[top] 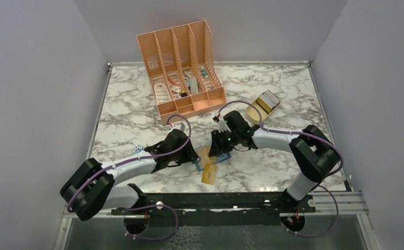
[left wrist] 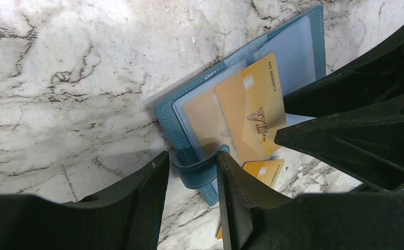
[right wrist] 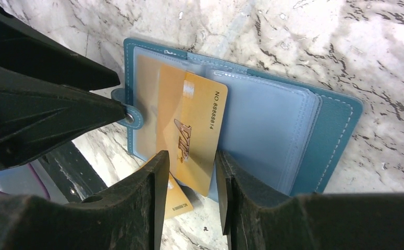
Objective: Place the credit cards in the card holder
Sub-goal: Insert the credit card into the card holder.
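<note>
The card holder lies open and flat on the marble table, well in front of the peach organizer, and both grippers meet over it.

I judge that the step in hand is the insertion of the 2nd card. 1 gold card sits fully behind a clear sleeve, on the half of the holder that carries the snap tab. The VIP card looks only partly in. 1 side of it is under the sleeve, and the rest lies slanted across the pages. Its free end passes over the holder's edge that is farthest from the organizer. A 3rd card waits on the table just beyond that same edge, and I cannot tell whether it goes under the holder.

The right gripper has its jaws apart, with 1 finger at each side of the VIP card's free end, and it seems to hold it between them. The left gripper stands narrow, with the snap tab between its 2 fingers. I cannot tell whether they press the tab or only stand beside it.

The next move calls for pushing the free end, making the card straight, and sliding it deeper, roughly toward the organizer. The holder must not slide meanwhile, and the left gripper seems well placed for this. The sleeve looks thin, so a slanted push could make it buckle.
</note>
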Controlling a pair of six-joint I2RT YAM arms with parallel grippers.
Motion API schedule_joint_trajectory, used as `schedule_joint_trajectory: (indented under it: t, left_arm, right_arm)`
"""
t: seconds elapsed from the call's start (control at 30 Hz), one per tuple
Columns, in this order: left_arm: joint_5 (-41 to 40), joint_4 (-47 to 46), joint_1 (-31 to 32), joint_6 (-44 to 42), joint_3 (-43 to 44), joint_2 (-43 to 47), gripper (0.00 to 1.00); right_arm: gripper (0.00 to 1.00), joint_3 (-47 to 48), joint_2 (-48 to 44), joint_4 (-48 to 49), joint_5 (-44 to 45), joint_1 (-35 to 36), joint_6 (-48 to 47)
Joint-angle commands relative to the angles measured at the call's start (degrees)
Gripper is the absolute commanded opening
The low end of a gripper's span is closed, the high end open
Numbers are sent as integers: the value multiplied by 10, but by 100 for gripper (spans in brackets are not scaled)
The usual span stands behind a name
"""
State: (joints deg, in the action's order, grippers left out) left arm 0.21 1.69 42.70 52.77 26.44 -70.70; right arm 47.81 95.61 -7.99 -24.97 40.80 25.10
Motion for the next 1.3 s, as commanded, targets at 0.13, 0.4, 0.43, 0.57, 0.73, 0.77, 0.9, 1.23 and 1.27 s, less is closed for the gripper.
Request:
schedule_joint_trajectory:
  t: [0.13, 0.4, 0.43, 0.57, 0.73, 0.77, 0.9, 1.23, 1.27]
  left_arm:
    - [21, -51, -4, 8, -14, -8, 41]
    - [33, -76, -4, 18, -26, -9, 41]
    - [35, -81, -4, 21, -28, -9, 41]
    - [43, -98, -4, 28, -35, -16, 41]
    - [47, -104, -4, 30, -35, -23, 41]
    - [47, -103, -4, 30, -35, -22, 41]
    - [45, -104, -4, 31, -35, -20, 41]
    - [36, -83, -4, 27, -31, -13, 41]
    - [29, -72, -4, 24, -27, -11, 42]
  right_arm:
    - [37, -13, 21, 48, -41, 2, -2]
    - [34, -26, 32, 87, -63, 6, 42]
    - [33, -28, 33, 90, -61, 7, 50]
    - [31, -41, 32, 107, -52, 10, 79]
    - [26, -50, 33, 118, -35, 12, 101]
    - [24, -52, 33, 120, -33, 13, 104]
    - [16, -61, 32, 137, -29, 16, 127]
    - [33, -46, -13, 70, 21, 18, 101]
    - [36, -47, -27, 57, 32, 18, 96]
